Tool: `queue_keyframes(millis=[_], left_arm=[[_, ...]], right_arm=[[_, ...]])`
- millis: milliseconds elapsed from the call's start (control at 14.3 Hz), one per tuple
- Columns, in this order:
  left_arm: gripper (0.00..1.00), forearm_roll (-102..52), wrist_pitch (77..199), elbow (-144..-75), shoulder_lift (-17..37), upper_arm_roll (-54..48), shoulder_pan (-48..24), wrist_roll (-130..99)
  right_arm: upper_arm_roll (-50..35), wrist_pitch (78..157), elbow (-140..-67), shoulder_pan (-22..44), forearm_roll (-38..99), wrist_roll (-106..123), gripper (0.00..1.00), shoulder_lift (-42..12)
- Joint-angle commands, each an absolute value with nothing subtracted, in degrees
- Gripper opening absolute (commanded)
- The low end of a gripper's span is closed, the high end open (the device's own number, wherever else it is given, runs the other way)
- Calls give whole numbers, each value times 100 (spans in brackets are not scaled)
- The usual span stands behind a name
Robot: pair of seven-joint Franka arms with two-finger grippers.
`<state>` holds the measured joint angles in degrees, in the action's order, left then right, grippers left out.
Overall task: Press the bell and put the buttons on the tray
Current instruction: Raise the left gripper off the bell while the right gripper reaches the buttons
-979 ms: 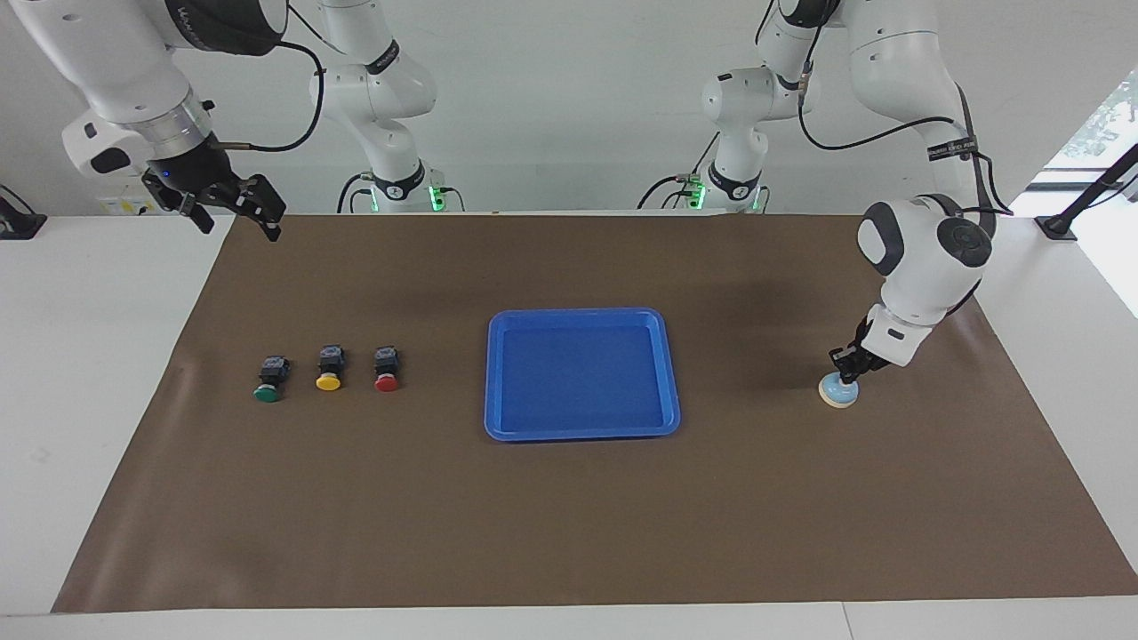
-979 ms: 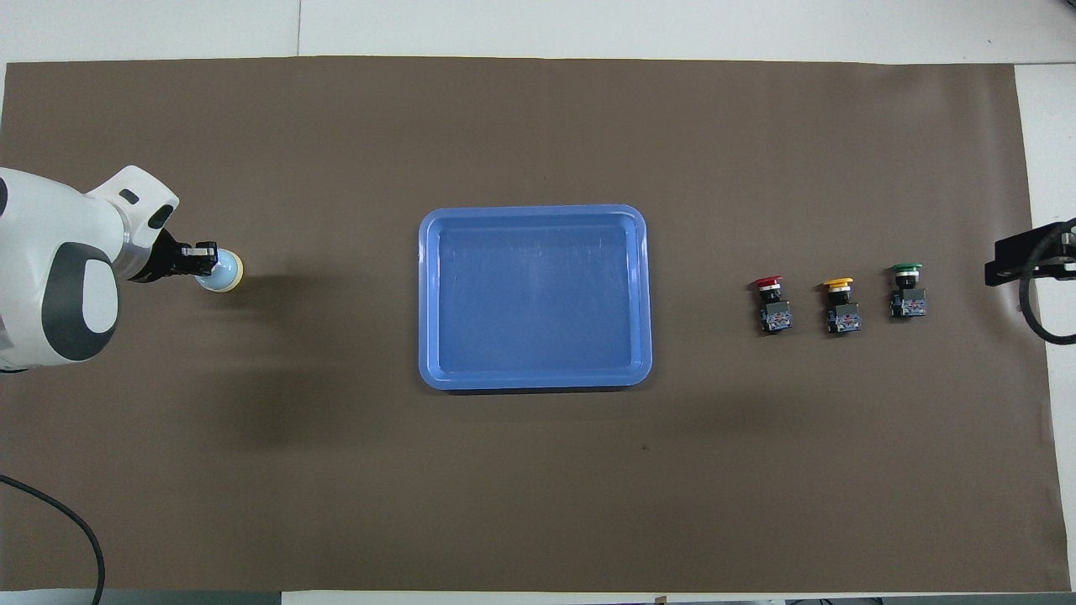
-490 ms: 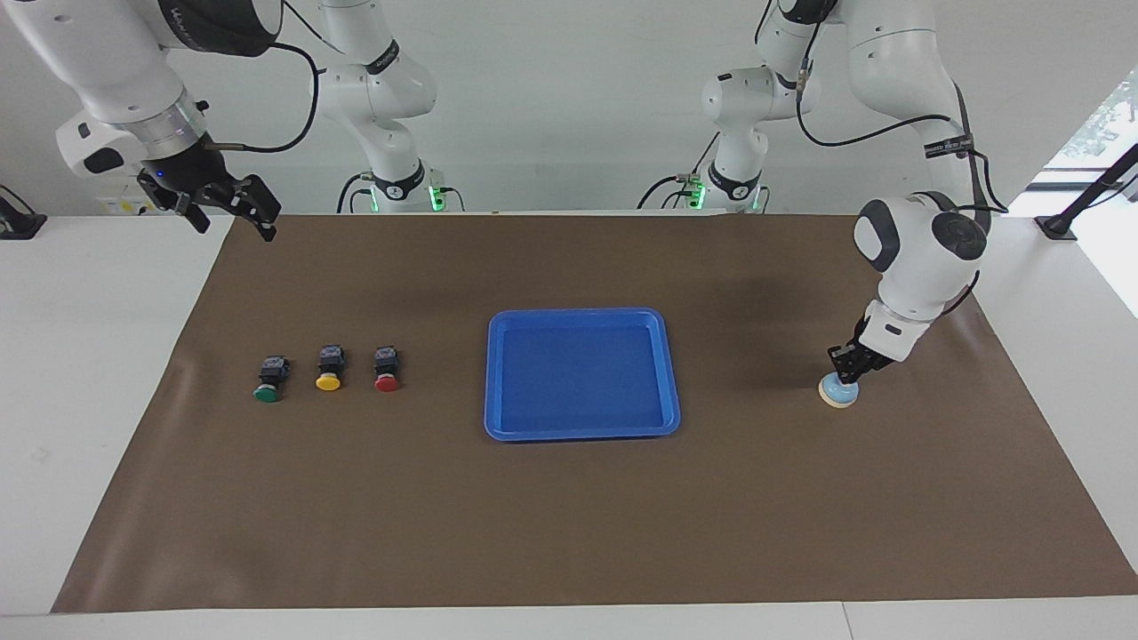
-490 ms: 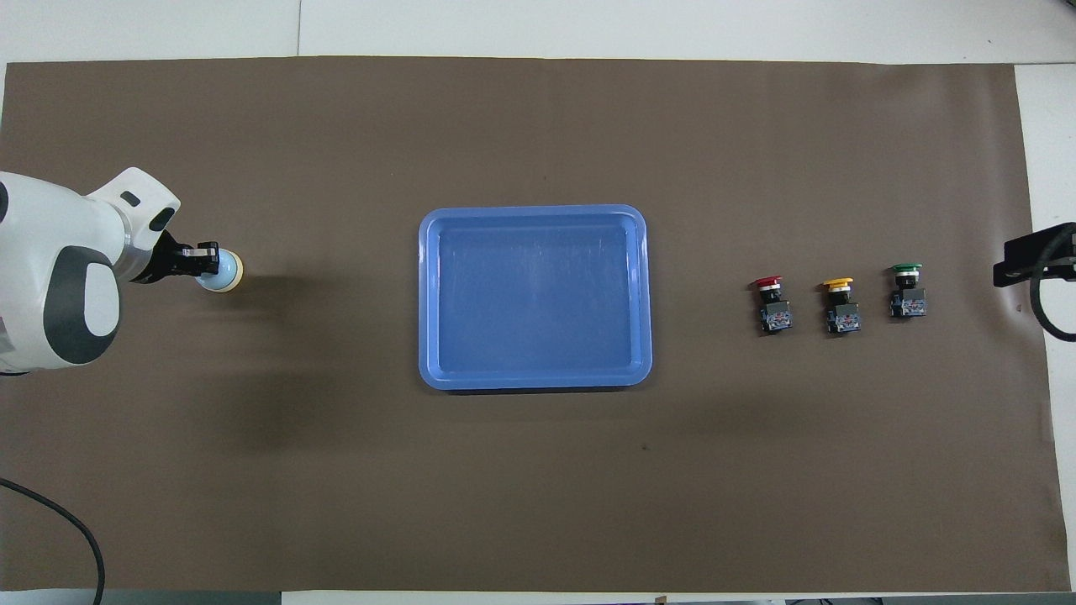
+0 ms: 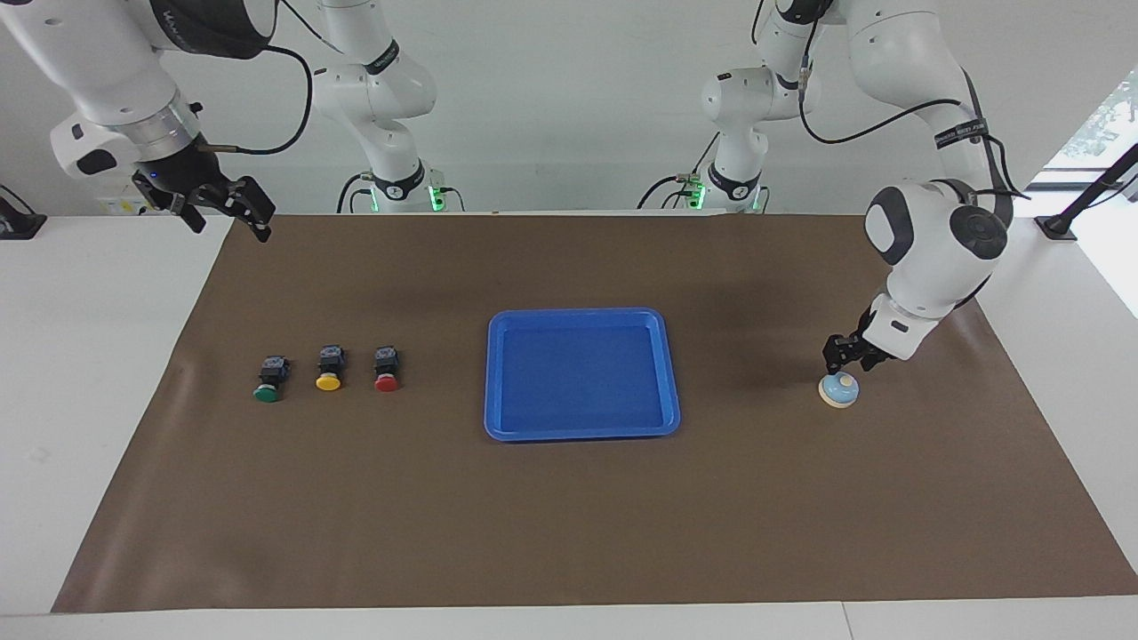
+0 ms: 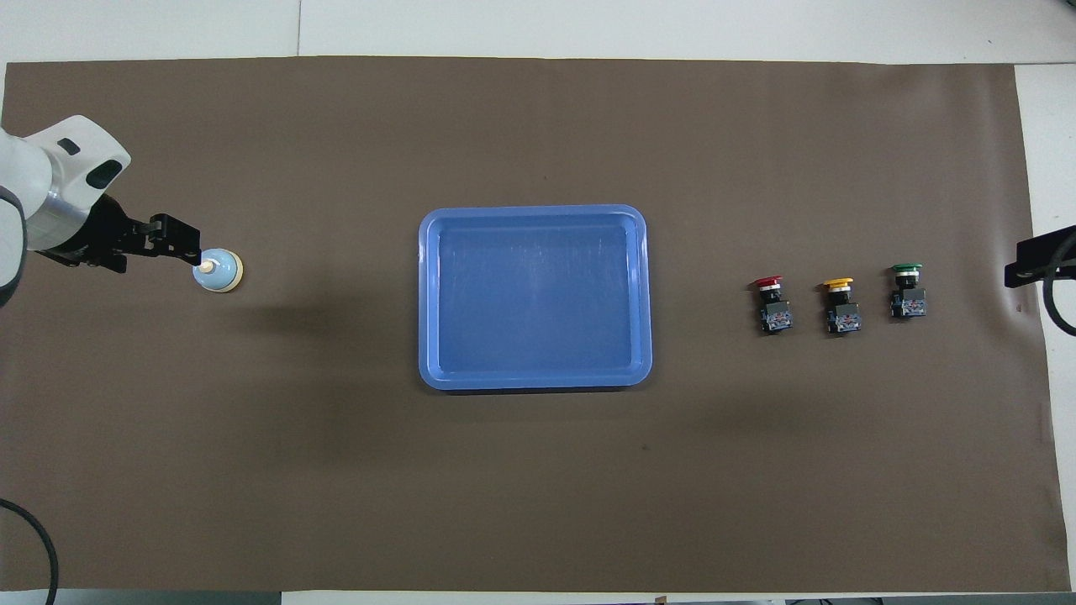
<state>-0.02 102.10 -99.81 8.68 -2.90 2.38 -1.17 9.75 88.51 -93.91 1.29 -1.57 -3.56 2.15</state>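
Brown-matted desk [image 5: 569, 533]: blue tray [image 5: 582, 428] mid-mat, bell [image 5: 838, 389] toward left arm's end under spread left claw [image 5: 846, 354], buttons [image 5: 328, 366] in a row toward right arm's end, right claw [image 5: 227, 206] spread, raised, waiting.

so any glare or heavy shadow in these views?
Facing view: bright daylight at the frame's edge past the left arm, and a soft shadow on the mat beside the bell. Overhead view: faint sheen on the tray floor and broad soft shadows; the buttons look evenly lit.

Bright-blue tray [image 5: 582, 431], brown mat [image 5: 569, 516]
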Motion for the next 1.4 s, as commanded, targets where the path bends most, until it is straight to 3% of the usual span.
queue_keyframes(millis=[0,210,350,630,979,1329], left_arm=[[100,53,9556,-10028,265,-281,158,-141],[100,26,8923,-10028,-113,-299,149,-97],[100,35,8859,-10037,-158,-308,10,-114],[100,26,8606,-9520,201,-308,44,-88],[100,-9,8376,-9492,150,-308,-26,-193],[100,9,8455,-9659,-17,-290,35,-229]], right_arm=[[940,9604,-10115,-218,-141,156,100,527],[940,10308,-10467,-325,-141,351,100,405],[932,10554,-10450,-386,-27,360,100,11],[932,11582,-10590,-492,123,448,100,-702],[932,12945,-11679,-431,123,561,100,-721],[932,13017,-11795,-448,123,2127,100,-817]])
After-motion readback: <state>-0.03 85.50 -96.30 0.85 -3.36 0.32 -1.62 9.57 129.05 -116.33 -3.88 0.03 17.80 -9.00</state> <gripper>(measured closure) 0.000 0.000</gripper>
